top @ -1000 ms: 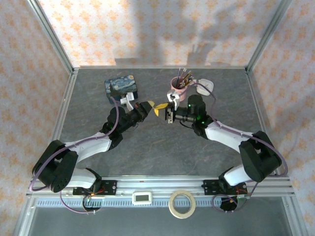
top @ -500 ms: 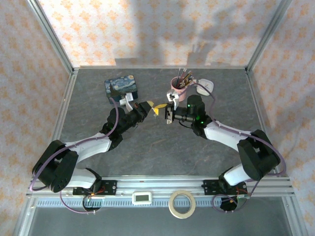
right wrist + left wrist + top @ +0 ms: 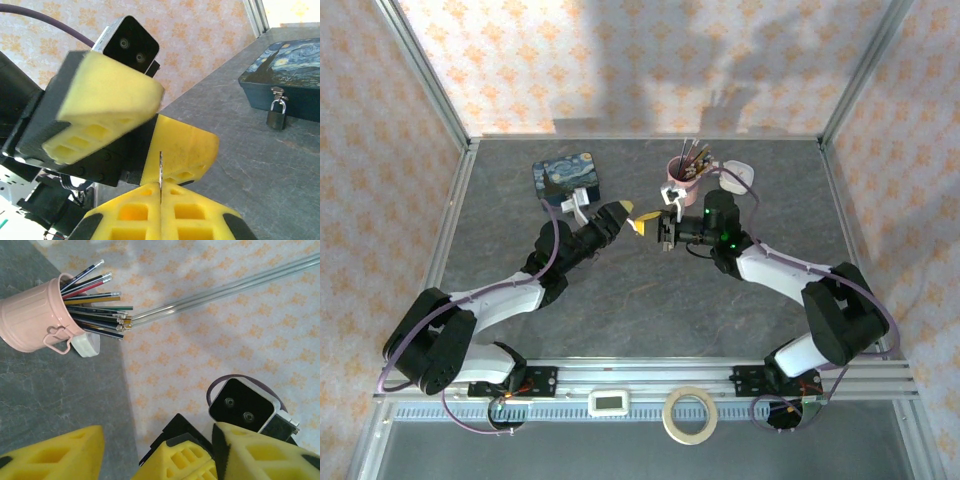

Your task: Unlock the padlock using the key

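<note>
While our right gripper (image 3: 161,194) pinches the key (image 3: 161,169) between closed pads, with a thin sliver of blade standing up out of the tips, our left gripper (image 3: 631,216) is spread wide around it, in the air over the middle of the table. We read this as a handover to the left arm. The padlock (image 3: 276,116) hangs from the hasp of the blue tin (image 3: 295,70) at the far left, well apart from the key.

To do it well, we should close the left fingers flat on the exposed metal and square to the blade. The right pads should let go only once that grip feels firm. We cannot tell which end of the key shows. So thin a piece could easily twist or drop.
</note>
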